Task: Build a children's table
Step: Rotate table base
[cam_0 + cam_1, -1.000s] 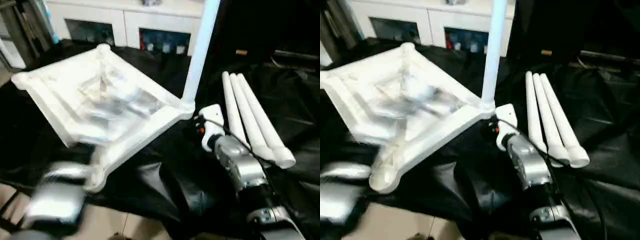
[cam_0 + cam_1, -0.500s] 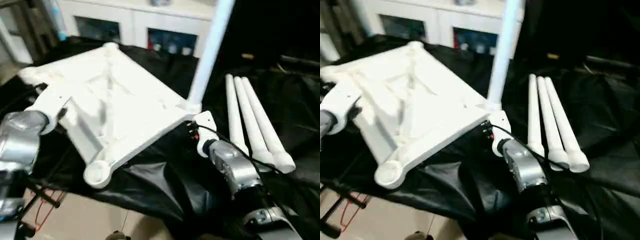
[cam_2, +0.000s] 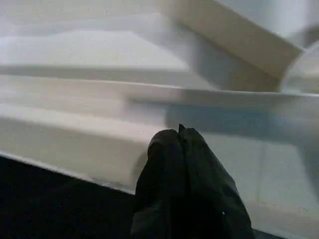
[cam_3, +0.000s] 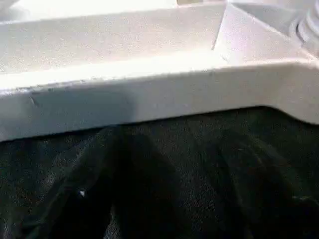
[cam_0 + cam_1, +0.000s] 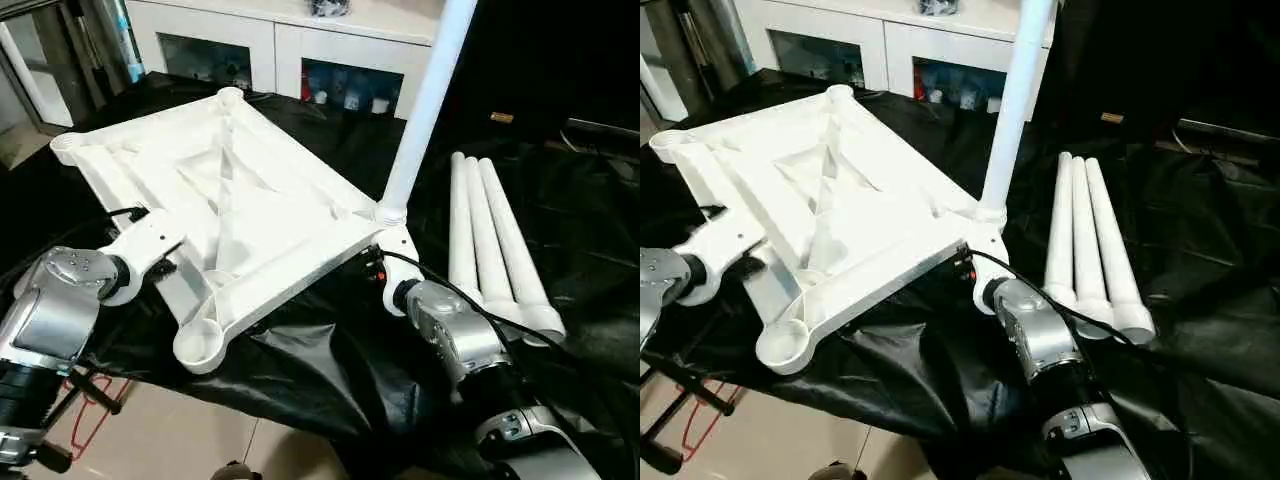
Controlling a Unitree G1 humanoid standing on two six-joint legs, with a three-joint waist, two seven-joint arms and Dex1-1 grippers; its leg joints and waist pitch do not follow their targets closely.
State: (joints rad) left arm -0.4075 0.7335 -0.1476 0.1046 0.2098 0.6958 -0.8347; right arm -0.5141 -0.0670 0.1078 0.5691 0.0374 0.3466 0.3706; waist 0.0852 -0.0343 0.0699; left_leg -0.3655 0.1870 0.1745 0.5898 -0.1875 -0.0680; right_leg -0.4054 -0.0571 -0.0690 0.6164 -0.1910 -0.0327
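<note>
Tabletop point(image 5: 230, 215) lies underside up on black-draped table point(image 5: 560, 200), ribs and corner sockets exposed so I can plug legs in from above. One leg point(image 5: 425, 100) already stands upright in socket on my right. Three spare legs point(image 5: 495, 240) lie side by side just beyond, within right arm's reach. Left hand point(image 3: 180, 149) pressed together, fingertips against tabletop's side rim: bracing or nudging, I judge, not gripping. Right hand point(image 5: 378, 262) at corner under standing leg; fingers' spread, cannot tell. Near socket point(image 5: 203, 343) empty, overhanging table edge.

Upturned tabletop point(image 5: 250, 215) (one leg point(image 5: 420, 115) upright)
</note>
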